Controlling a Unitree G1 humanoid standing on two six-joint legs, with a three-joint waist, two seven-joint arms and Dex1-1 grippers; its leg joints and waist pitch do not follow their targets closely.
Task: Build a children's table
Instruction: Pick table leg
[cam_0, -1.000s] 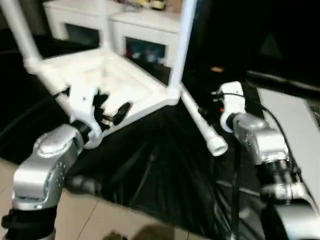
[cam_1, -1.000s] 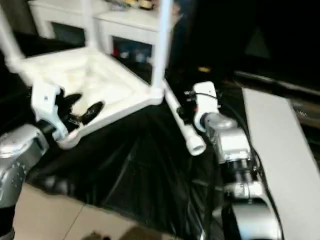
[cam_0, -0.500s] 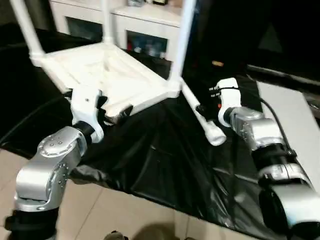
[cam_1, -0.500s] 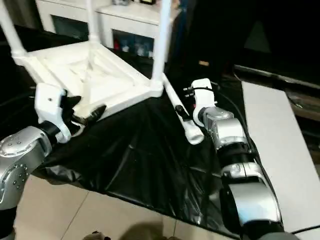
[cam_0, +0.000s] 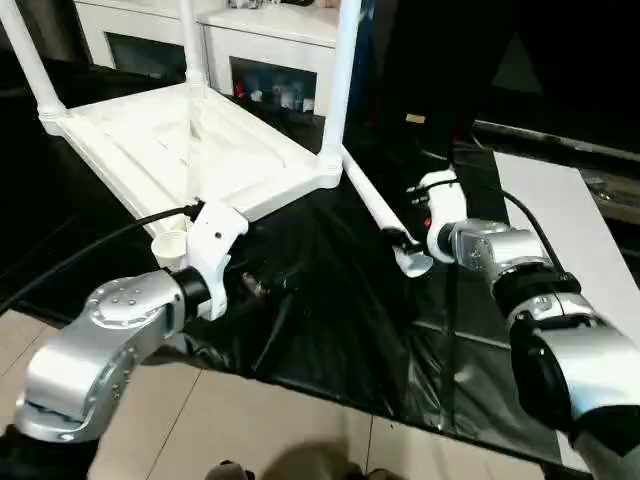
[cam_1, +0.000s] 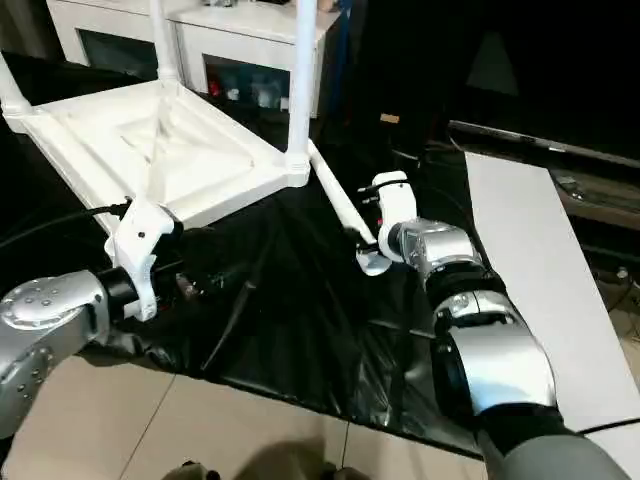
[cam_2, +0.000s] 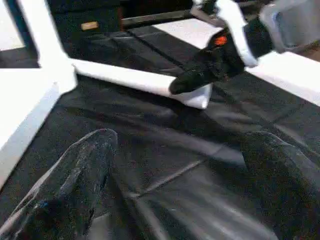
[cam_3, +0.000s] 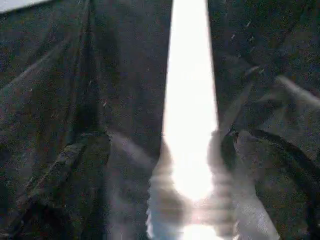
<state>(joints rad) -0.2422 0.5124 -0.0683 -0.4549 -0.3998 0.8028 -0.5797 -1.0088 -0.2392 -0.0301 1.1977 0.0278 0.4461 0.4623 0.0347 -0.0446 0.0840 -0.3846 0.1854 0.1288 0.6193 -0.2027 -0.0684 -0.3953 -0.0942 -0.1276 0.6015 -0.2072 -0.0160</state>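
The white tabletop (cam_0: 190, 150) lies upside down on black cloth, ribbed side up. Three white legs stand in its corner sockets: one at the left (cam_0: 30, 60), one at the back (cam_0: 188, 40), one at the right (cam_0: 342, 85). The near corner socket (cam_0: 170, 246) holds nothing. A fourth leg (cam_0: 375, 205) lies on the cloth by the right corner. My right gripper (cam_0: 405, 238) is open and straddles this leg (cam_3: 190, 100) near its wide end, fingers (cam_3: 75, 175) on either side. My left gripper (cam_0: 262, 283) hangs open low over the cloth in front of the tabletop, fingers (cam_2: 85, 170) wide apart.
A white cabinet (cam_0: 270, 30) with dark doors stands behind the tabletop. A flat white panel (cam_0: 545, 210) lies at the right of the black cloth (cam_0: 330, 320). Tiled floor (cam_0: 250, 420) starts at the cloth's near edge. A black cable (cam_0: 90, 245) runs to my left wrist.
The camera has tilted down. My left gripper has left the tabletop's near edge and dropped toward the cloth. My right gripper has settled over the lying leg's end.
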